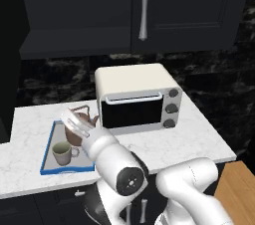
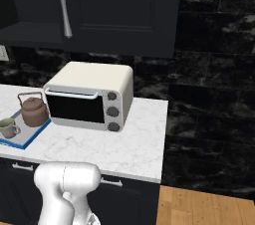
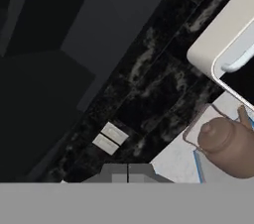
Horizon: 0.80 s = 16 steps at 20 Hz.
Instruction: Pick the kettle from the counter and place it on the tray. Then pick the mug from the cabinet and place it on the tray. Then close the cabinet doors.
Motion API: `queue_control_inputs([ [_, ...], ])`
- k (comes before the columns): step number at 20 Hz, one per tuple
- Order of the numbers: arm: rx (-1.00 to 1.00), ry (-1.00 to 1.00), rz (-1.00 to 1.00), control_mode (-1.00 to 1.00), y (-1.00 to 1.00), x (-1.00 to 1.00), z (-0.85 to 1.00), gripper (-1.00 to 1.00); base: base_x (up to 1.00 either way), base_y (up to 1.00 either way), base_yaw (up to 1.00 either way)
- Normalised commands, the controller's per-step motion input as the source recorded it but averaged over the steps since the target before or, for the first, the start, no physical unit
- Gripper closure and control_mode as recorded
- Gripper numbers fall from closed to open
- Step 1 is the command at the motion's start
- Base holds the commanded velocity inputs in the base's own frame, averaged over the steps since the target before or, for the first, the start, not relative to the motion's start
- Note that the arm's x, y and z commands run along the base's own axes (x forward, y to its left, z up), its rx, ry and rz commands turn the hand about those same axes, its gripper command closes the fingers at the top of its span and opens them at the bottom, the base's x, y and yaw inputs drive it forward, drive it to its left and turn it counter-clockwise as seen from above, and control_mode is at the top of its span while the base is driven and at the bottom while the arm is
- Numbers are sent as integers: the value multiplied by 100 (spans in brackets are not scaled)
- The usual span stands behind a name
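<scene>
The brown kettle [image 2: 34, 110] stands upright at the back of the blue-rimmed tray [image 2: 26, 138]. The greyish mug [image 1: 62, 153] sits in front of it on the same tray [image 1: 47, 162]. The tray rests on the white counter [image 1: 164, 142]. My arm's wrist [image 1: 79, 128] hangs over the tray and partly covers the kettle [image 1: 84, 118]. In the hand view my gripper [image 3: 128, 173] is shut with nothing in it, and the kettle [image 3: 225, 141] lies to its right. One cabinet door [image 1: 189, 10] with a silver bar handle [image 1: 144, 7] is shut. I cannot tell how the left door stands.
A cream toaster oven [image 1: 137, 99] stands on the counter right of the tray, close to the kettle. Black marbled wall tiles [image 2: 209, 69] rise behind, with a wall socket [image 3: 110, 139] ahead of the gripper. The counter ends at the right over wooden floor [image 2: 204, 209].
</scene>
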Motion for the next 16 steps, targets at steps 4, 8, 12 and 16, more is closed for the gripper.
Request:
queue_control_inputs([
  [4, -4, -33, 0, -100, 70, 0, -30, 100, 0, 0, 0],
  [8, -1, -27, -5, -100, 82, -1, -1, 100, 0, 0, 0],
  [12, -4, -29, -12, -100, 97, -1, -7, 100, 0, 0, 0],
  [16, -4, -25, -15, -100, 96, 0, -9, 100, 0, 0, 0],
])
